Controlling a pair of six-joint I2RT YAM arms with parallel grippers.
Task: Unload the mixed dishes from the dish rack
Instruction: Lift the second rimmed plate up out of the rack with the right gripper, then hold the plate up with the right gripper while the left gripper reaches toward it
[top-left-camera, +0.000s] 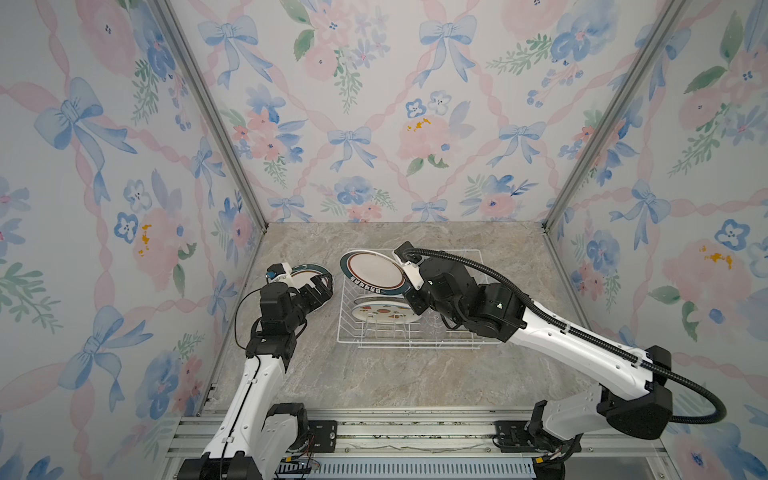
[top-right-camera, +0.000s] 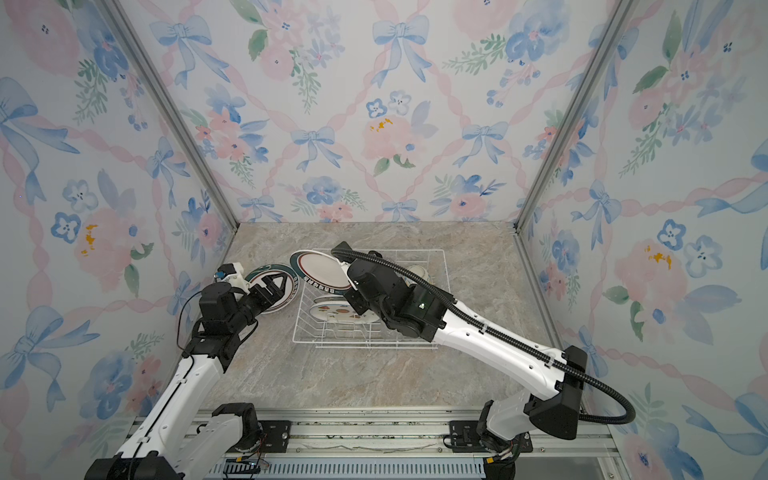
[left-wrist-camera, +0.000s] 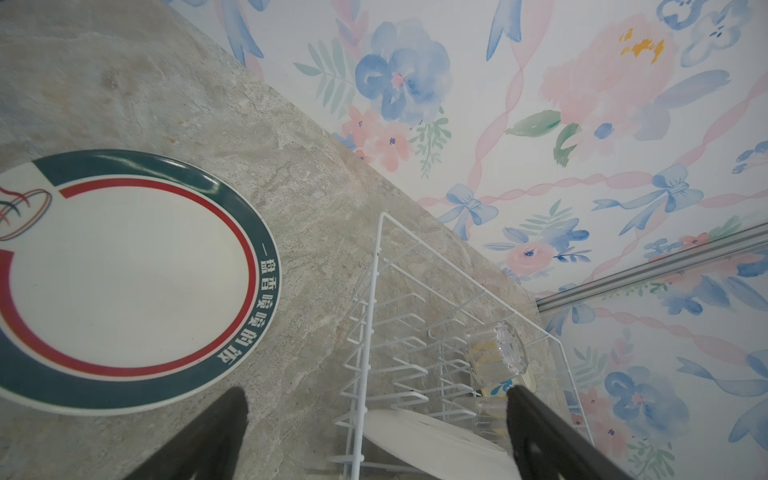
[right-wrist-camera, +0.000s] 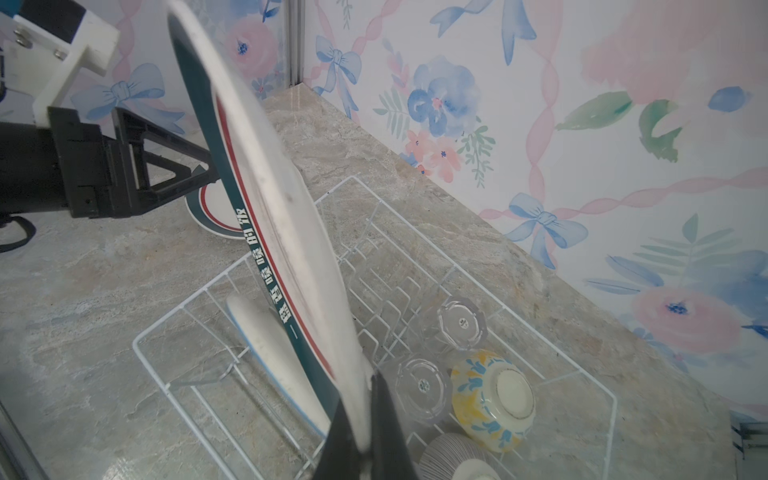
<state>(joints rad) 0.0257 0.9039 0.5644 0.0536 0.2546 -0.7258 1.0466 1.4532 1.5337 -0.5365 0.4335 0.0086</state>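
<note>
One banded plate (left-wrist-camera: 120, 282) already lies on the counter (top-left-camera: 395, 374) beside the dish rack (top-left-camera: 478, 338). The right gripper (right-wrist-camera: 365, 419) has its fingers clamped on a second plate (top-left-camera: 374, 272), lifted above the rack. The left gripper (left-wrist-camera: 374, 436) hangs spread wide, empty. Two plates, glasses (right-wrist-camera: 461, 322) and bowls (right-wrist-camera: 492, 399) remain in the rack.

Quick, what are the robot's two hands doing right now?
Left gripper: open, holding nothing, above the plate on the table.
Right gripper: shut on a lifted plate.
</note>
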